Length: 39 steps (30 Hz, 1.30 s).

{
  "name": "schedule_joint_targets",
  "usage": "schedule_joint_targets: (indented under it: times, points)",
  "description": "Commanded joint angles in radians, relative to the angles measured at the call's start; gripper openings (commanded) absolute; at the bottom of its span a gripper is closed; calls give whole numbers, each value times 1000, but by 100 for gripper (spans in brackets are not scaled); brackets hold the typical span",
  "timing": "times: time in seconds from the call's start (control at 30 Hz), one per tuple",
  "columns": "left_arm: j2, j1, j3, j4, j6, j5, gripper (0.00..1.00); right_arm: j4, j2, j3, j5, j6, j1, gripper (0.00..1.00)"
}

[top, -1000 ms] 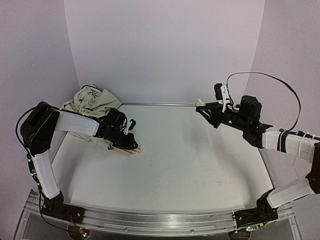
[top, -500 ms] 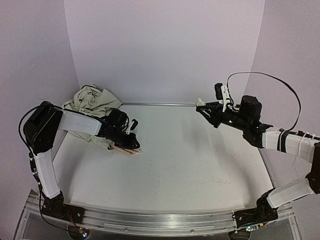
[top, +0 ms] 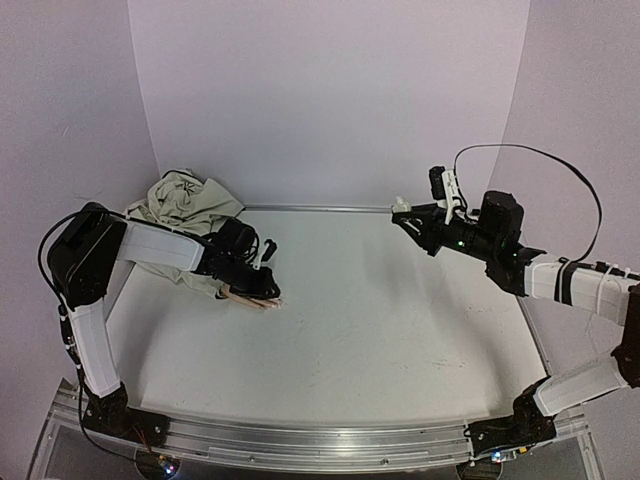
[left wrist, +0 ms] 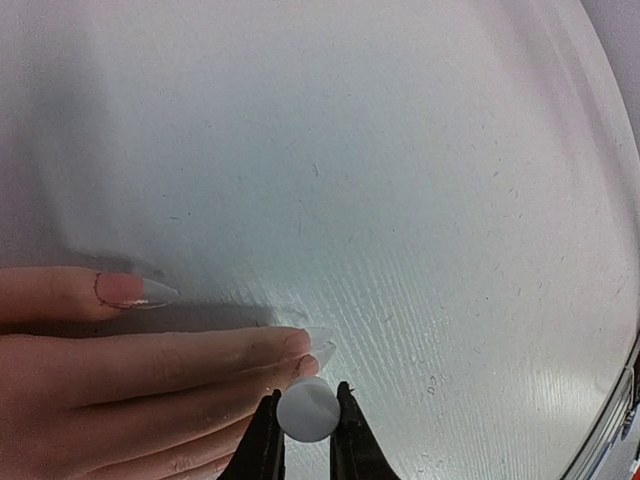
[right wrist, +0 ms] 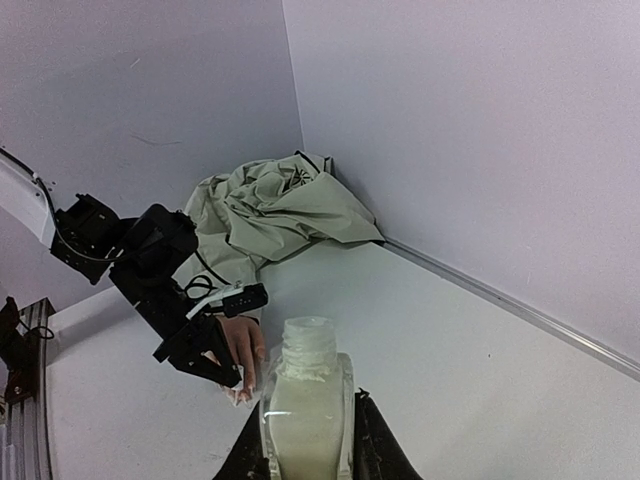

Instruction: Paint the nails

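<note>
Pinching one small white round piece [left wrist: 308,412], probably the brush end, the left gripper [top: 265,290] sits over the single mannequin hand [left wrist: 120,390], which lies on the table [left wrist: 400,200] at the left. The right gripper [top: 408,215] clamps one open white bottle [right wrist: 303,385], well apart. Three nails [left wrist: 150,292] show; the rest are hidden. Judged hard, slick and tiny: touch lightly, and steady the light hand by its sleeve [top: 185,200].

I see the left gripper [top: 265,287] low over the table [top: 380,340] at 9 o'clock, its tip at the peach mannequin hand [top: 258,299]. The nails are large enough for me to resolve. Crumpled beige fabric [top: 185,198] lies at 10 o'clock. The right gripper [top: 408,213] hangs raised at 1 o'clock, clamped on a small white bottle [top: 400,206].
</note>
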<state>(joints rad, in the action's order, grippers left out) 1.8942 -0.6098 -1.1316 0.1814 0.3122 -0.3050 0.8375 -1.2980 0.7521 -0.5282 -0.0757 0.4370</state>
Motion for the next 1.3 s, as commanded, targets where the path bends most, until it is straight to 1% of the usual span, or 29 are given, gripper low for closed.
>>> schedule_joint_targets:
  times: [0.0, 0.4, 0.83, 0.97, 1.27]
  points:
    - [-52, 5, -16, -31, -28, 45, 0, 77, 6, 10, -21, -12, -6, 0]
    - [-92, 24, 2, 5, -53, 69, 0, 77, 6, 12, -26, -14, -6, 0]
    - [-116, 22, 42, -16, -33, -31, 0, 81, -4, 13, -32, -16, -8, 0]
    - [-110, 22, 54, -27, -26, -31, 0, 83, -4, 13, -35, -18, -8, 0]
    - [-71, 23, 8, -36, -24, -4, 0, 83, -2, 13, -32, -18, -8, 0]
